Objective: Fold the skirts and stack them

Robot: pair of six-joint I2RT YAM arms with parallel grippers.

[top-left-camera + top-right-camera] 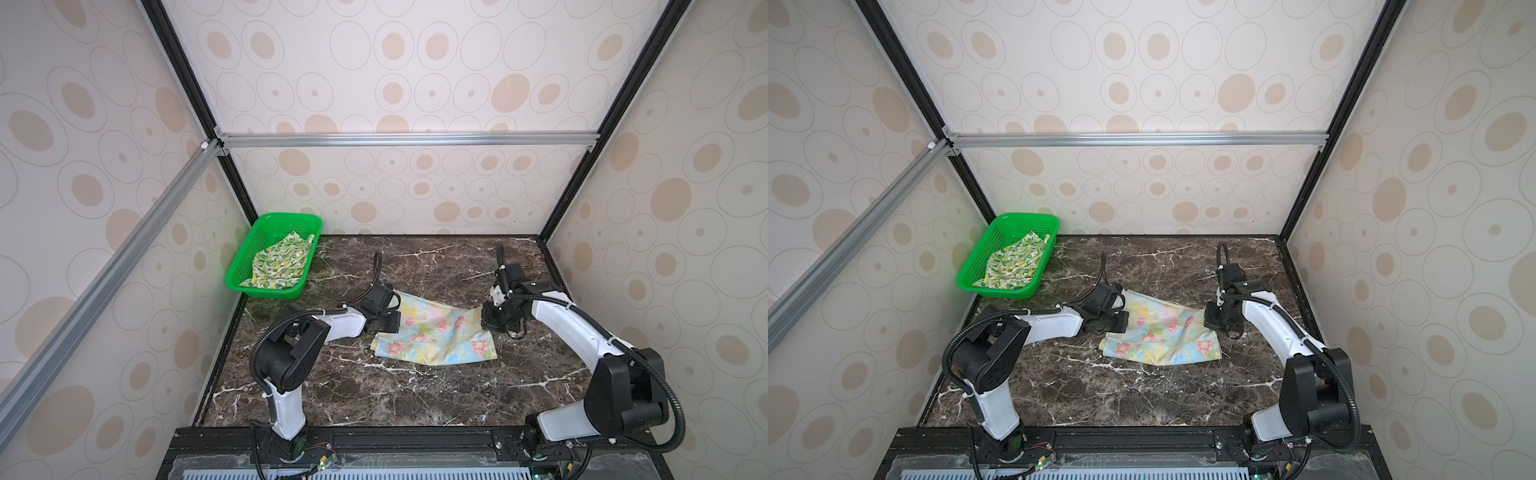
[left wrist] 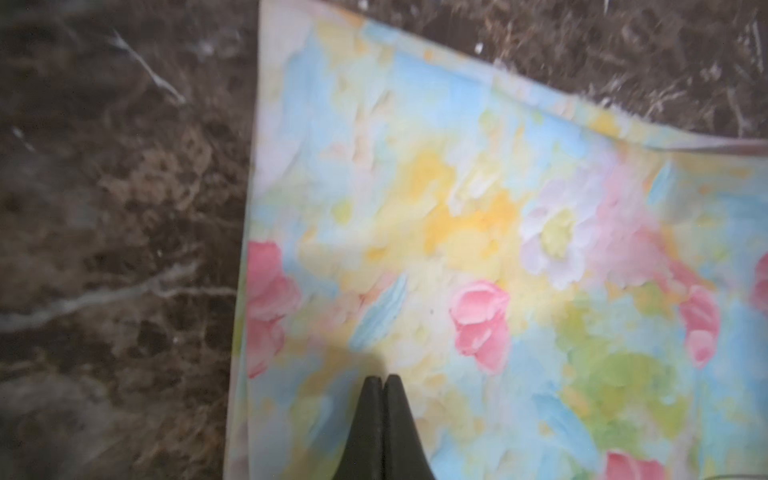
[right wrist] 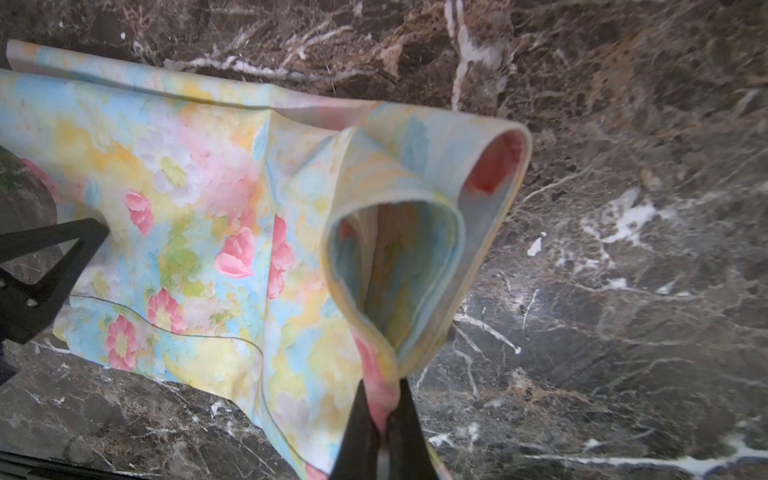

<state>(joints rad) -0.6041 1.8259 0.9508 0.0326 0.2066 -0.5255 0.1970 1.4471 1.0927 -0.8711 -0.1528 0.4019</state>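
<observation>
Floral skirt (image 1: 432, 332), edge pinched by right end effector (image 3: 383, 392), open tabletop (image 1: 415, 395) around.

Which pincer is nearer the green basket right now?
Left. The left pincer is shut over the edge of the floral skirt nearest the green basket; the right pincer grips the opposite edge, farther away.

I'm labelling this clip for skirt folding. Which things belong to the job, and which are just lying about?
Job: flowered skirt, pinched by the right gripper; lemon skirt.
Lying about: green basket holding the lemon skirt; marble table.
</observation>
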